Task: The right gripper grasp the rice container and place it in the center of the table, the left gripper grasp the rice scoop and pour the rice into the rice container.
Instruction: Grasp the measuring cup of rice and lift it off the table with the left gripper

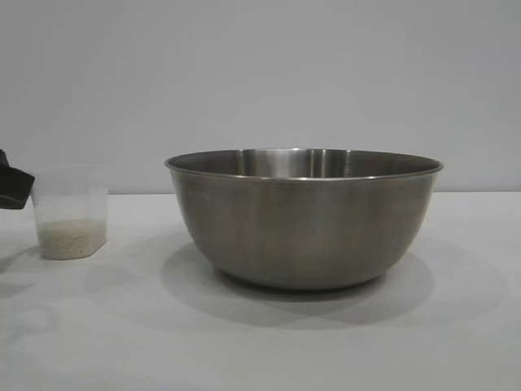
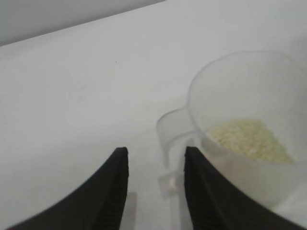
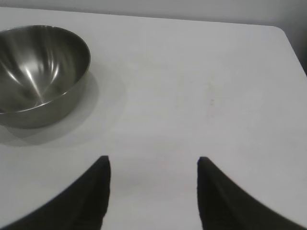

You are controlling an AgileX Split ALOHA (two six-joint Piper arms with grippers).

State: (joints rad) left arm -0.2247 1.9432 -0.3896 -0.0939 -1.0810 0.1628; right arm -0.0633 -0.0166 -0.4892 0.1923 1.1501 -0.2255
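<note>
Exterior view: the rice container (image 1: 304, 218) stands upright near the middle of the table (image 1: 456, 326), so the placing step looks done. The rice scoop (image 1: 70, 213) stands upright at the far left, well apart from the container, with a shallow layer of rice (image 1: 71, 237) in its bottom. Only a dark edge of the left gripper (image 1: 14, 189) shows at the left border, just beside the scoop's upper wall; contact cannot be told from here.

Left wrist view: the left gripper (image 2: 156, 184) is part open with nothing between its jaws. The scoop's small handle (image 2: 169, 136) lies just ahead of the gap, a little to one side, and one finger (image 2: 201, 191) sits close against the scoop's wall. The rice (image 2: 249, 139) is piled toward one side of the cup. The step in hand, as I judge it, is the grasp on the scoop — it would go best if the jaws were lined up so the handle, or the wall beside it, falls squarely between them before closing, and the close made gently. The cup is light and could slide or tip if nudged by one finger alone.

Right wrist view: the right gripper (image 3: 153, 187) hangs about half open over bare table, holding nothing — the rice container (image 3: 38, 72) sits well apart from it, empty inside as far as can be seen.
</note>
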